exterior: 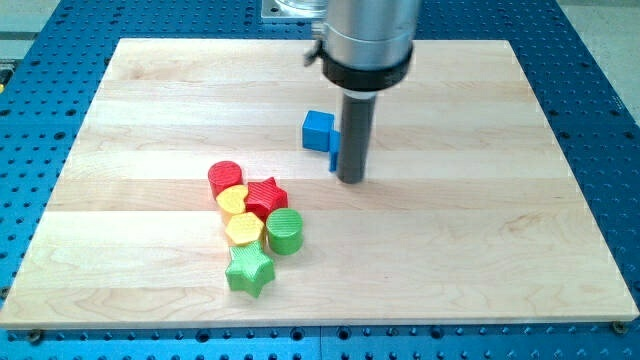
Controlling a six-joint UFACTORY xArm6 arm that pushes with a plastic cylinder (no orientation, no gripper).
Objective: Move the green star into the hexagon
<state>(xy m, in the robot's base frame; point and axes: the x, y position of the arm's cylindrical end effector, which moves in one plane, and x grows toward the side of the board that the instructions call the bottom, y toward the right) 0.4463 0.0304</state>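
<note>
The green star lies at the bottom of a cluster of blocks left of the board's middle. Just above it is a yellow hexagon, with a green cylinder to its right. Above those are a second yellow block, a red star and a red cylinder. My tip rests on the board to the upper right of the cluster, well apart from the green star.
A blue cube sits just left of my rod, with another blue piece partly hidden behind the rod. The wooden board lies on a blue perforated table.
</note>
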